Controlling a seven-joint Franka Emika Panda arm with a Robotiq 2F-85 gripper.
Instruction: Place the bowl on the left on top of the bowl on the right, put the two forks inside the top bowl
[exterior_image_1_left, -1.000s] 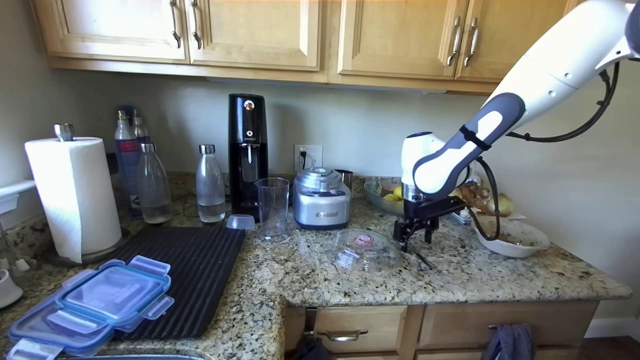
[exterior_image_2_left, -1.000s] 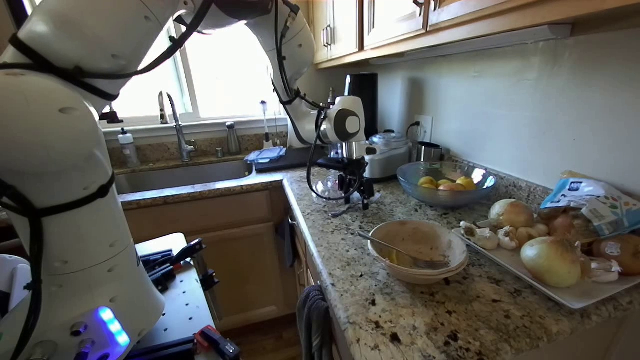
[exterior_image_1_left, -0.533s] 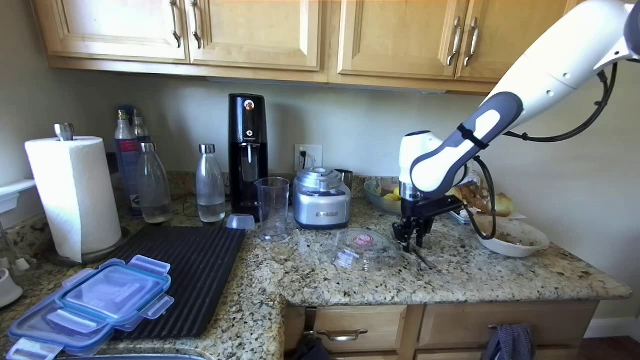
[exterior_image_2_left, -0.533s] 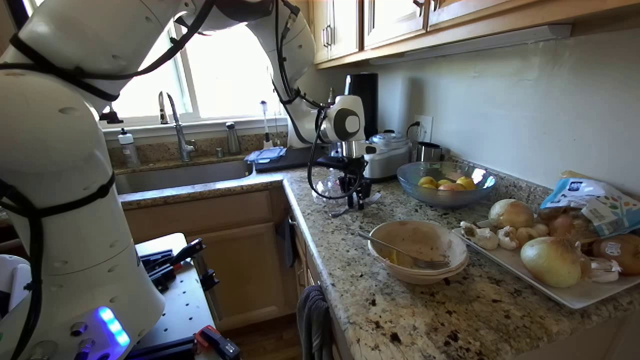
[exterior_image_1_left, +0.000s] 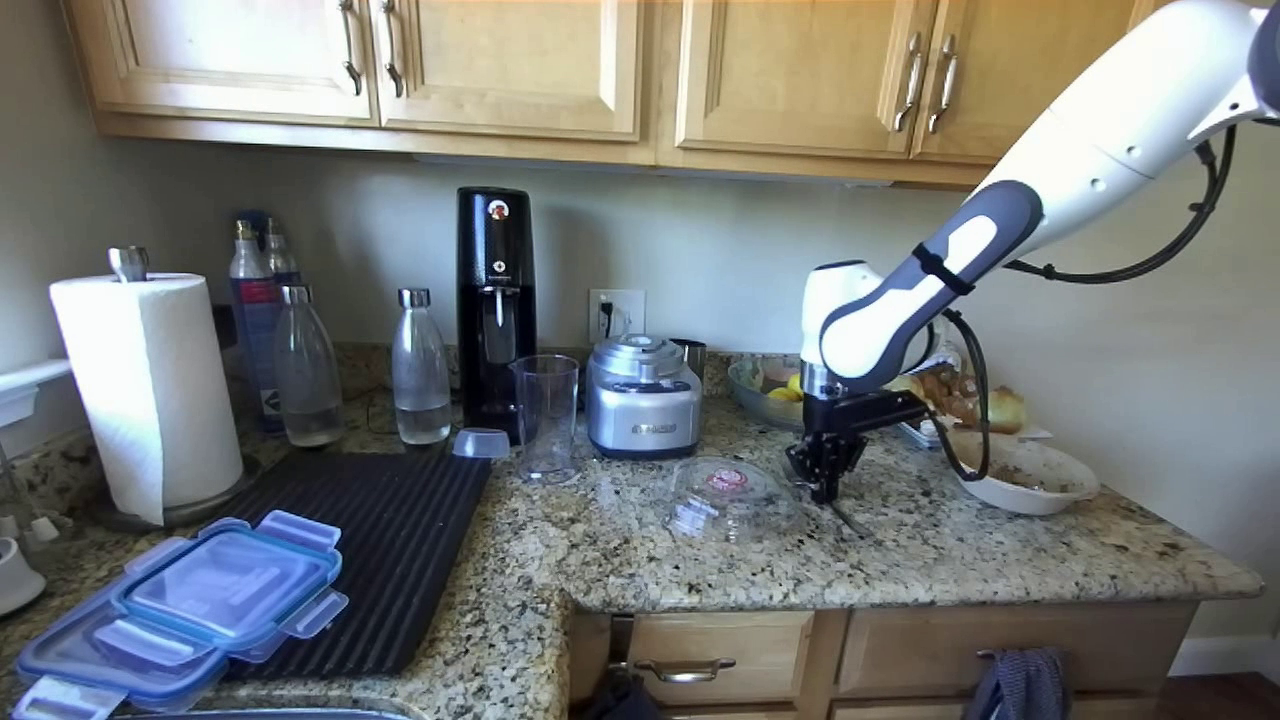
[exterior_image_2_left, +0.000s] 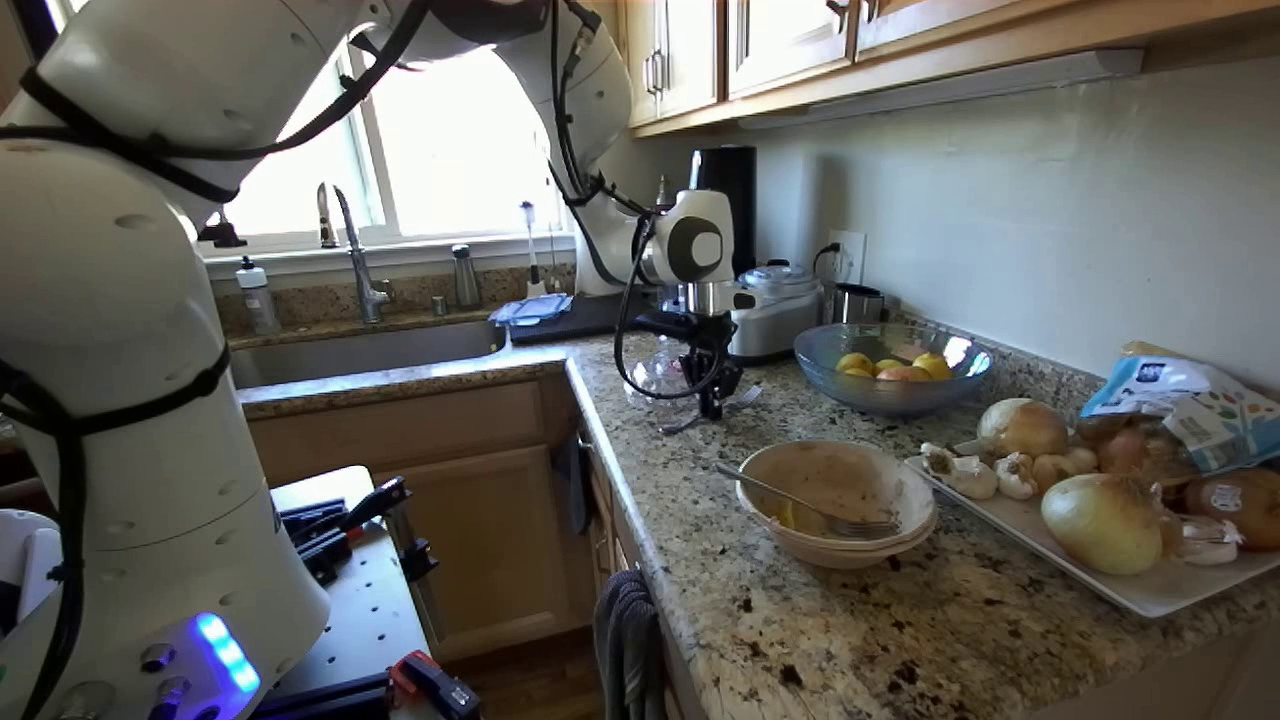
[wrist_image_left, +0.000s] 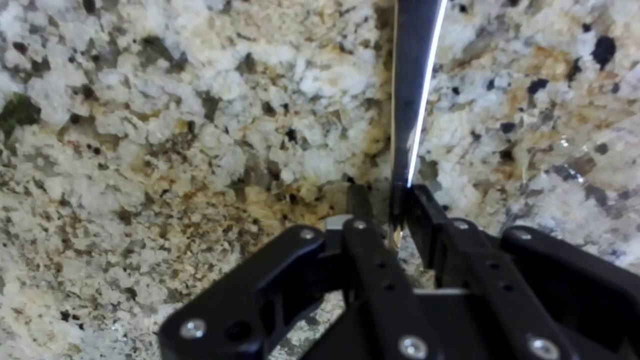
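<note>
Where the arm (exterior_image_1_left: 1000, 230) reaches down to the speckled bench (exterior_image_1_left: 960, 560), one fork (wrist_image_left: 411, 90), laid on the bench, its handle between the jaws

Jaws: narrow; a slim gap along one side of the handle; on the opposite side a jaw against it or just beside it, which cannot be told

Upper bowl (exterior_image_2_left: 830, 480), food-stained inside, nested in lower bowl (exterior_image_2_left: 842, 558): the pair on the bench, well apart from the jaws

Second fork (exterior_image_2_left: 800, 497): slanting in the upper bowl, tines inside, handle out past the rim

Clear plastic dome (exterior_image_1_left: 735, 500), red-printed: just beside the jaws, closest of the obstacles

Cable loop (exterior_image_1_left: 986, 400), black: slung from the arm, crossing before the stacked pair in an exterior view and hiding part of it

Food processor (exterior_image_1_left: 645, 405), silver: near the jaws, toward the wall

Glass bowl (exterior_image_2_left: 885, 398) of yellow fruit (exterior_image_2_left: 933, 366): near the wall, between food processor and tray

White tray (exterior_image_2_left: 1168, 591), just beside the stacked pair: onions (exterior_image_2_left: 1102, 525), garlic (exterior_image_2_left: 962, 473), printed bag (exterior_image_2_left: 1190, 405) at its wall side

Farther along the bench: clear beaker (exterior_image_1_left: 547, 420), black drinks machine (exterior_image_1_left: 497, 250), two clear bottles (exterior_image_1_left: 420, 370), paper towel roll (exterior_image_1_left: 150, 395), ridged mat (exterior_image_1_left: 400, 560) overlapped by blue-edged lids (exterior_image_1_left: 230, 585)
</note>
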